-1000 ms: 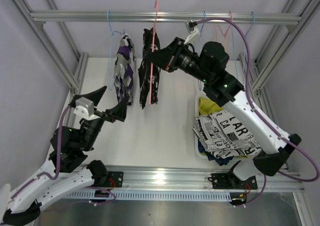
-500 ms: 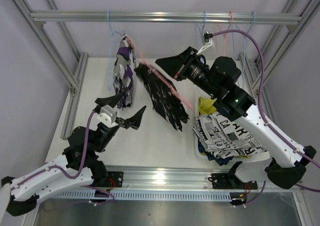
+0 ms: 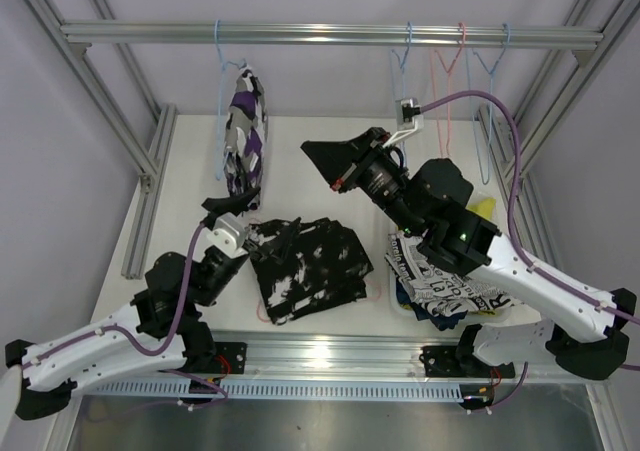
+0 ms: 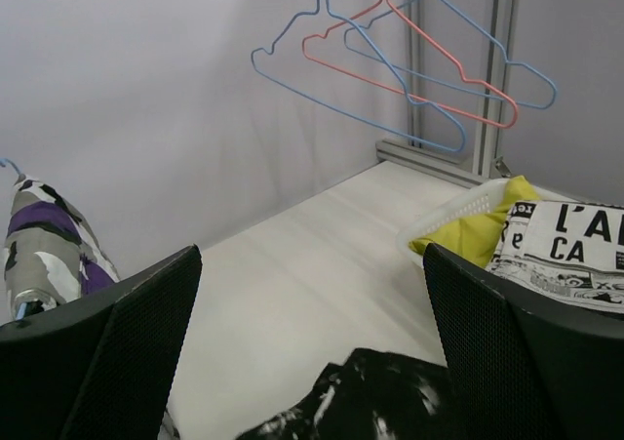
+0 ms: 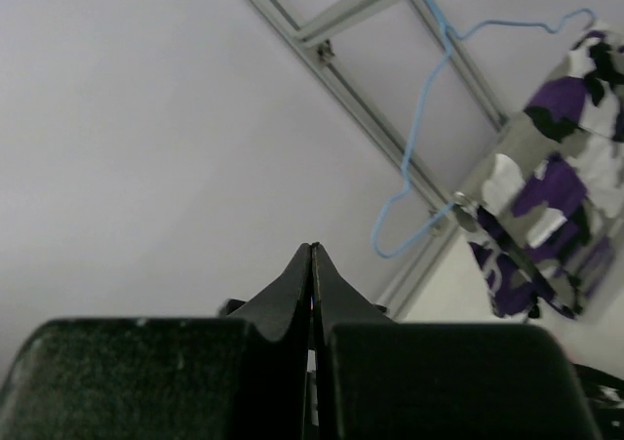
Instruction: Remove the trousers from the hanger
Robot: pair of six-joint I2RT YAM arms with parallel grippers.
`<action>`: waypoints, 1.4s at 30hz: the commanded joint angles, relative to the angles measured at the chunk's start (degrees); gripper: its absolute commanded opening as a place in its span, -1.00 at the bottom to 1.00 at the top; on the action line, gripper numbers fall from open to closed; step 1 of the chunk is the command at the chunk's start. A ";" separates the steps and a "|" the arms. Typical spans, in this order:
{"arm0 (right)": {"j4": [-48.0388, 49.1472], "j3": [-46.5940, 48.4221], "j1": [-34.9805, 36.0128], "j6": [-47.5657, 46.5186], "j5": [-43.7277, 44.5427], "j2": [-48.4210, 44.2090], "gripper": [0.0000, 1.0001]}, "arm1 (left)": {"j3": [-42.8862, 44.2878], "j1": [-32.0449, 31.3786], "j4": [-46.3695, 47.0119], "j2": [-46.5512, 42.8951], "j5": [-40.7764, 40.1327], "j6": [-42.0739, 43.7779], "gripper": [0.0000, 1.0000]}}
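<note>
Between garments, seemingly: black-and-white trousers [image 3: 305, 266] flat at near centre. Left gripper [image 3: 255, 221] wide open, empty, well above them; right gripper [image 3: 308, 151] shut on nothing (raised beyond). Next: reach for the purple-patterned trousers [image 3: 245, 136], hanging far left.

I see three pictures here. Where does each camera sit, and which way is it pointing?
Top view: fixed above and behind the robot, looking down on the table, the hanger rail, the left arm and the right arm.
Left wrist: on that arm, looking across the table at empty hangers and a basket; the open left hand frames it.
Right wrist: tilted up toward the wall and purple-patterned trousers; the shut right hand shows.
Both wrist views share those trousers.
</note>
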 commanded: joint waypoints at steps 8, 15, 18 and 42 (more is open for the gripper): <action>-13.59 -7.89 0.31 -12.16 3.45 -11.34 -0.40 | 2.20 -1.05 3.42 -3.37 -11.64 4.77 0.99; -15.28 -21.59 0.40 -11.99 -0.68 -15.92 0.06 | 1.59 -0.26 10.88 -3.73 -22.87 10.31 0.99; -12.91 -31.34 0.84 -8.04 -2.87 -16.36 0.18 | 0.71 2.02 13.26 -4.87 -24.30 9.88 0.99; -0.07 -37.18 20.88 -8.46 -3.66 4.37 0.42 | -0.87 10.11 15.65 -8.21 -25.88 6.97 0.99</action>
